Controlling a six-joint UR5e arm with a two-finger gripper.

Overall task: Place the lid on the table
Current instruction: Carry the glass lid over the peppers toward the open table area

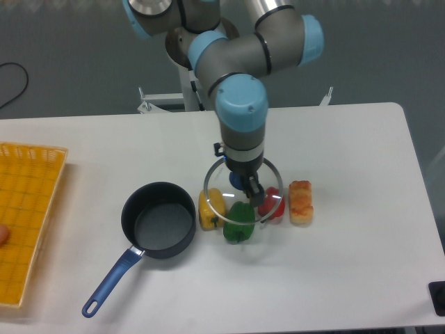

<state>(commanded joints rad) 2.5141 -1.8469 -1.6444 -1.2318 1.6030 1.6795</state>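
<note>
Currently the gripper [254,189] has its fingers clamped on the knob of the glass lid [243,192], held above the green pepper [238,221] and red pepper [272,203] mid-table [348,153], so lowering here risks landing on them.

The round transparent glass lid with a thin silver metal rim [245,193] hangs in the air above the large white rectangular tabletop with rounded corners [348,250], roughly level and slightly tilted, near the table's middle. Its small blue centre knob is mostly hidden from here. The tabletop shows through the glass, its surface flat and matte.
</note>
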